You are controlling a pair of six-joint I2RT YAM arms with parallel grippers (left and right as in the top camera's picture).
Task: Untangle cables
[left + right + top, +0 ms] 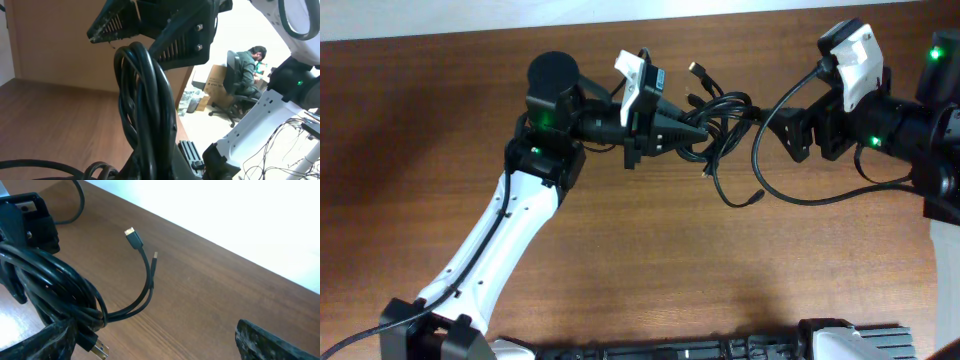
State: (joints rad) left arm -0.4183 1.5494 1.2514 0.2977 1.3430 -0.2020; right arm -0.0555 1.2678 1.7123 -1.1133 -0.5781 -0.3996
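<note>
**A:** Where is the knot of thin black cables (725, 115)?

**B:** Near the far edge of the brown wooden desk (620, 260), about midway along it. It is held up well above the wood. The left gripper (702, 130) is clamped tight on the thick of the bundle, I'd say to anchor it so a strand can be drawn out against that hold.

**A:** And the right gripper?

**B:** The right gripper (785, 128) has its jaws spread wide and holds nothing. It sits just beside the bundle, on the side toward the desk's right edge, and seems placed to pick a strand. Its wrist view shows coils by one finger, but I cannot tell if they touch.

**A:** Any free ends?

**B:** Two small plug ends (131, 232) poke out toward the far edge, clear of the coils. A loose plug end trails toward the near edge. The knot itself is not yet undone
</note>
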